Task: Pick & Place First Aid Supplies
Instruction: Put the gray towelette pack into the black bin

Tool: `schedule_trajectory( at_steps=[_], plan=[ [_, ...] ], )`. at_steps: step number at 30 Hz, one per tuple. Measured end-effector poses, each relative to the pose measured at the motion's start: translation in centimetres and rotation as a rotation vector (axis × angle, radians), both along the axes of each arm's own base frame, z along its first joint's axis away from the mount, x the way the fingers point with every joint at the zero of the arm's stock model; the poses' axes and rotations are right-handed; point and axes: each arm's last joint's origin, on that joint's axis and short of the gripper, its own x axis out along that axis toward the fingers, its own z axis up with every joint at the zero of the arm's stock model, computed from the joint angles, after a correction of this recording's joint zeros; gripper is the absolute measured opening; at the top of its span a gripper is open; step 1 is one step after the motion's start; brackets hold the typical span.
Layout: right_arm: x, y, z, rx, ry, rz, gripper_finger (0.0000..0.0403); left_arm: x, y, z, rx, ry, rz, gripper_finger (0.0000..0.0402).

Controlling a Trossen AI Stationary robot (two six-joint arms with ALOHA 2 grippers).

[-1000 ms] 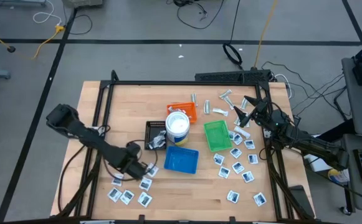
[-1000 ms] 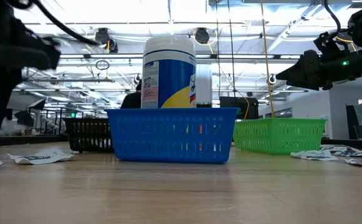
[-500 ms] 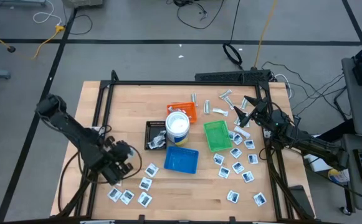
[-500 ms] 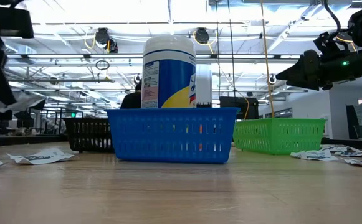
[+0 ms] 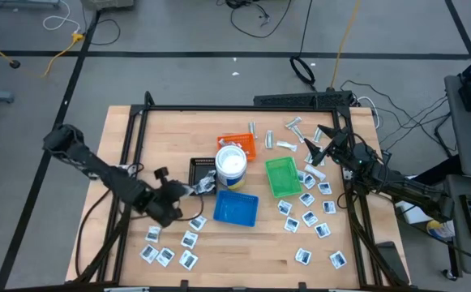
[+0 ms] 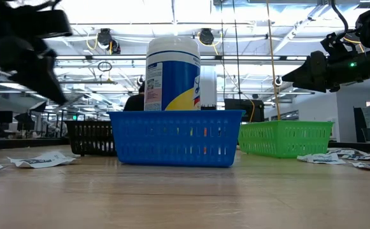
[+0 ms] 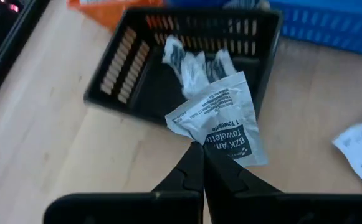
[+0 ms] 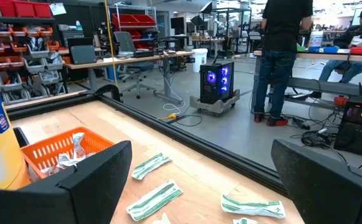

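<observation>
My left gripper (image 5: 185, 193) (image 7: 202, 155) hovers by the near left corner of the black tray (image 7: 137, 68). It is shut on a white square packet with dark-blue print (image 7: 221, 121). Several white packets lie in the black tray (image 5: 203, 175). More packets lie flat on the table at the near left (image 5: 170, 247) and at the right (image 5: 312, 215). Wrapped strips (image 5: 288, 134) lie at the far side. My right gripper (image 5: 320, 139) (image 8: 199, 180) waits open and level at the far right, holding nothing. My left gripper pinches the packet by the edge nearest the fingers (image 7: 210, 148), between its two fingertips. The fingers slant down toward the black tray. The packet sticks out past the fingertips, lifted clear of the table, its far corner over the tray's rim.
A white tub with a blue band (image 5: 230, 165) stands between the orange tray (image 5: 241, 144) and the blue tray (image 5: 236, 208). A green tray (image 5: 282, 176) sits to their right. A black frame (image 5: 138, 138) runs round the tabletop. People stand in the room beyond (image 8: 286, 56).
My left gripper has drawn back toward the table's left edge from the loose packets. It has then swung toward the black tray, rising a little and rolling its wrist. It has stayed shut throughout.
</observation>
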Motion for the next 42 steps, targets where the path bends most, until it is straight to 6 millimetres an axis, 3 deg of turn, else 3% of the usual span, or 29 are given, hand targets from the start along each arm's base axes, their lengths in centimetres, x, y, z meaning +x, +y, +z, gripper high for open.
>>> schedule_trajectory(
  at_steps=[7,16,21,28,32,36,42],
  plan=[
    [0.0,0.0,0.0,0.0,0.0,0.0,0.038,2.3,2.0,1.1,0.068,-0.001,-0.05,0.0],
    [0.0,0.0,0.0,0.0,0.0,0.0,0.038,4.5,3.7,1.4,-0.013,-0.016,-0.175,0.0009],
    [0.0,0.0,0.0,0.0,0.0,0.0,0.038,4.5,4.2,1.2,-0.067,-0.008,-0.139,0.0056],
    [0.0,0.0,0.0,0.0,0.0,0.0,0.038,4.5,4.3,1.3,-0.067,-0.031,-0.089,0.0169],
    [0.0,0.0,0.0,0.0,0.0,0.0,0.038,4.4,4.2,1.4,-0.126,-0.06,-0.035,0.0214],
    [0.0,0.0,0.0,0.0,0.0,0.0,0.038,3.8,4.2,1.7,-0.281,-0.099,0.089,0.0233],
    [0.0,0.0,0.0,0.0,0.0,0.0,0.038,2.1,4.3,1.8,-0.521,-0.024,0.298,0.0222]
  ],
)
